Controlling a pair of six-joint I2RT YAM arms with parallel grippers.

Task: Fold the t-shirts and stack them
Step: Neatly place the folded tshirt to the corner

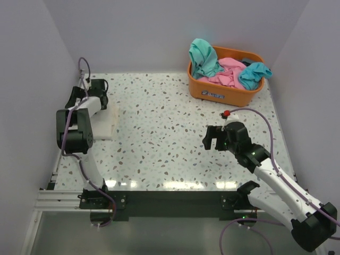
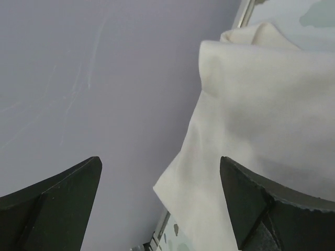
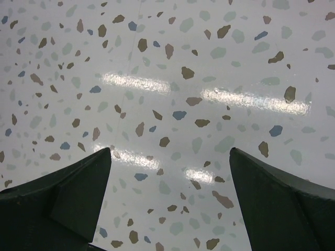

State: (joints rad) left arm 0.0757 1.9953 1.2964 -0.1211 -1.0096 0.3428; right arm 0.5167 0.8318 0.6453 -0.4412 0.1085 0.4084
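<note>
1. Top external view: a cream-white t-shirt (image 1: 105, 126) lies folded into a small flat block at the left edge of the speckled surface (image 1: 164, 133), close to the left wall (image 1: 32, 79).
2. The left tool (image 1: 96, 87) sits at the far left corner of the surface, by the folded shirt's far left part.
3. In the left wrist view, the left tool (image 2: 162, 209) stands wide, its two dark fingers (image 2: 57, 198) far apart with nothing gripped between them. The cream-white t-shirt (image 2: 261, 104) fills the right half of that view, a soft fold of it hanging down beside the right-hand finger, and the plain wall (image 2: 78, 78) fills the left half.
4. The right tool (image 1: 212, 141) is over bare surface right of centre, well apart from the folded shirt.
5. In the right wrist view, the right tool (image 3: 170, 204) is spread wide and holds nothing, with only the speckled surface (image 3: 172, 78) showing between its fingers (image 3: 63, 198).
6. An orange basket (image 1: 223, 95) stands at the far right corner of the surface. A teal t-shirt (image 1: 202, 56) is bunched over its left rim, a pink t-shirt (image 1: 228, 71) is heaped in the middle, and a second teal t-shirt (image 1: 254, 74) lies at its right end.
</note>
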